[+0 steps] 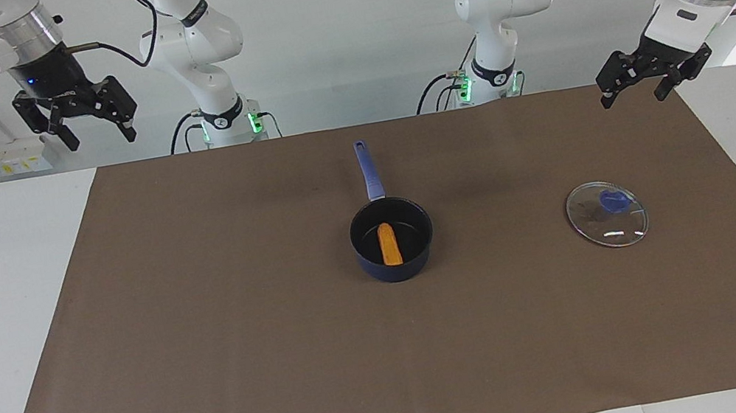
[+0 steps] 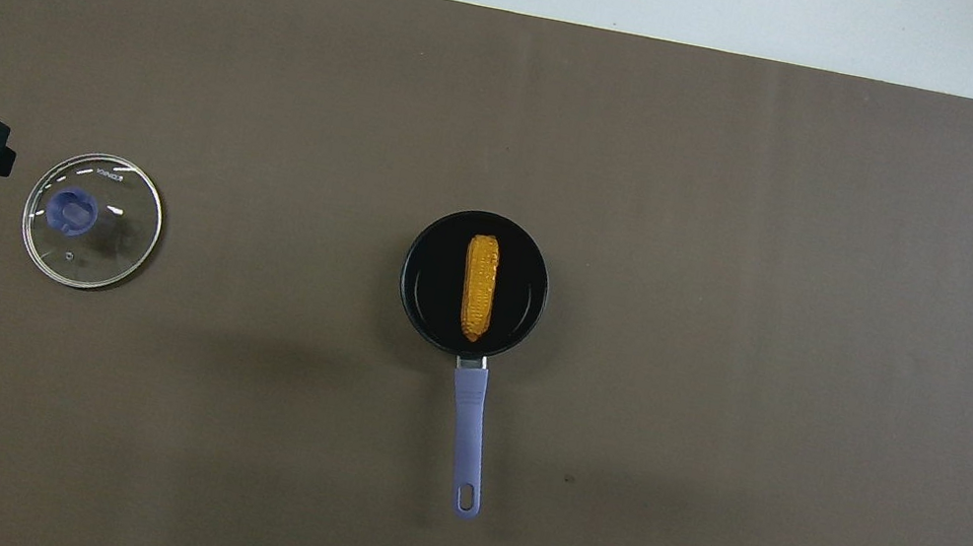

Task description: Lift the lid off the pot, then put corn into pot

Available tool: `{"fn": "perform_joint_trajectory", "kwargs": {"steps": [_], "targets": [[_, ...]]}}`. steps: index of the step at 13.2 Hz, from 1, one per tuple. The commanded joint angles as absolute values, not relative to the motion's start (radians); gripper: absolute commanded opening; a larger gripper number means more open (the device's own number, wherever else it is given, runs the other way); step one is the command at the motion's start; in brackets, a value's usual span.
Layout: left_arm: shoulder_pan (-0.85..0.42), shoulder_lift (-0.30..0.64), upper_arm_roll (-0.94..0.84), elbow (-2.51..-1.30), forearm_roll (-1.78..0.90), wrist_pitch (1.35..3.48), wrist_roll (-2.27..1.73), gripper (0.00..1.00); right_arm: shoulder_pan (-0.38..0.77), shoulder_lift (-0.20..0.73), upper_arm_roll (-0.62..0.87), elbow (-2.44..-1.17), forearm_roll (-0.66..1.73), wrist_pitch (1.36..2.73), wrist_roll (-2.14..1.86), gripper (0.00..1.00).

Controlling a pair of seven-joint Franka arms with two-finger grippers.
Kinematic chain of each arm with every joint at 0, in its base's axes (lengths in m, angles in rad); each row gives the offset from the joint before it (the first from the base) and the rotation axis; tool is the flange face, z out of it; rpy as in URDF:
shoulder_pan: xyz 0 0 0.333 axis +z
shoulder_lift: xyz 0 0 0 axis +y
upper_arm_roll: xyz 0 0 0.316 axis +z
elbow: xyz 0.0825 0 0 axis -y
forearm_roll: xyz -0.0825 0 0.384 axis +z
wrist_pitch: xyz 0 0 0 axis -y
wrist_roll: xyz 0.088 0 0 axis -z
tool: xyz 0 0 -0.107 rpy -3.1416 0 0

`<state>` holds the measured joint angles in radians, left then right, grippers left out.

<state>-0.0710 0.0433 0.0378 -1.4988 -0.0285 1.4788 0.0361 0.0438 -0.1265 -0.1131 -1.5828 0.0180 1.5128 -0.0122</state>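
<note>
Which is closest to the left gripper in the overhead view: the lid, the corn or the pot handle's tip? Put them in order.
From the left gripper, raised at its own end of the table:
1. lid, beside it.
2. corn, inside the pot, mid-table.
3. handle's tip, nearest the robots.

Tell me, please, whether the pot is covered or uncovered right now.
Uncovered. The lid lies flat on the mat toward the left arm's end, apart from the pot, whose open inside shows the corn.
</note>
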Motion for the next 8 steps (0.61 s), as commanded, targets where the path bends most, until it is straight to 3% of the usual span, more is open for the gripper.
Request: {"fn": "perform_joint_trajectory", "kwargs": {"steps": [1, 8], "targets": [[-0.080, 0.017, 0.041, -1.529, -0.011, 1.488, 0.025, 1.00, 0.034, -0.130, -0.106, -1.595, -0.001, 1.517, -0.049, 1.00], [-0.080, 0.017, 0.041, -1.529, -0.011, 1.488, 0.023, 1.00, 0.078, -0.132, -0.120, -1.597, -0.003, 1.489, -0.046, 1.00]]}}
